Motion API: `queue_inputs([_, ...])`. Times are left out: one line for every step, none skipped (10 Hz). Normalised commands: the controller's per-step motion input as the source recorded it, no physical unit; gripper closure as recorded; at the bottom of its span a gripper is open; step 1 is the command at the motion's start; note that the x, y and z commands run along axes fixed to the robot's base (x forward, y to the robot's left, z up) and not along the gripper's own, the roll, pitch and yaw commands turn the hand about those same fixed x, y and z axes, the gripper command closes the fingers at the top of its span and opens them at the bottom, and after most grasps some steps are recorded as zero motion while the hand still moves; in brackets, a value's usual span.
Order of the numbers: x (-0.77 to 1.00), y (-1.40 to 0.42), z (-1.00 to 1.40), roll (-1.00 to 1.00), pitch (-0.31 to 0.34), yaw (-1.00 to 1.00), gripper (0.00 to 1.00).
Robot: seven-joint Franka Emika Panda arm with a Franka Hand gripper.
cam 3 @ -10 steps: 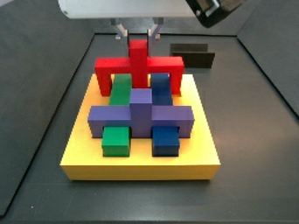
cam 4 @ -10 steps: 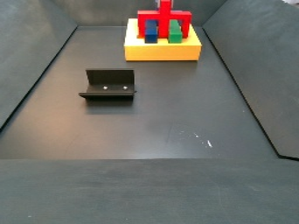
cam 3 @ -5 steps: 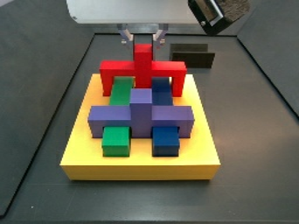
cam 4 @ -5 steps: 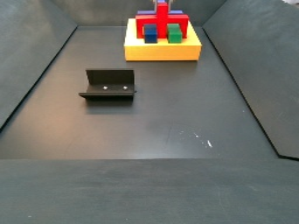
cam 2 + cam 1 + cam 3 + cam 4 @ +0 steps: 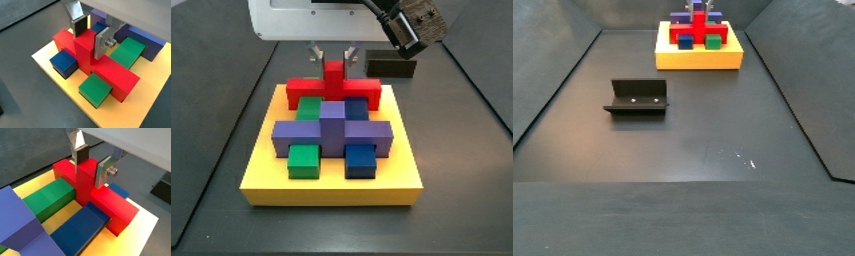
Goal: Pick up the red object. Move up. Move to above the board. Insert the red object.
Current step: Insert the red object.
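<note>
The red object (image 5: 334, 88) sits low on the yellow board (image 5: 331, 188) at its far end. Its bar lies across a green block (image 5: 47, 200) and a blue block (image 5: 80, 228), and its post stands upright. The gripper (image 5: 334, 55) is straight above it, and its fingers (image 5: 103, 175) are shut on the top of the post in both wrist views, with the gripper (image 5: 89, 45) over the red object (image 5: 110, 75). A purple cross-shaped block (image 5: 331, 130) lies in the board's middle. In a side view the red object (image 5: 694, 30) and the board (image 5: 700, 58) are at the far end.
The dark fixture (image 5: 636, 97) stands on the floor well away from the board; it also shows behind the board (image 5: 392, 66). A green block (image 5: 303, 160) and a blue block (image 5: 362, 160) sit at the board's near end. Dark walls ring the floor.
The gripper has moved down with the red object. The red bar, earlier raised above the green and blue blocks, now sits down low over them on the board.
</note>
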Motion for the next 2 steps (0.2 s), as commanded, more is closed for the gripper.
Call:
queue_inputs([0.0, 0.01, 0.0, -0.01, 0.0, 0.0, 1.0])
queue_inputs([0.0, 0.0, 0.0, 0.0, 0.0, 0.0, 1.0])
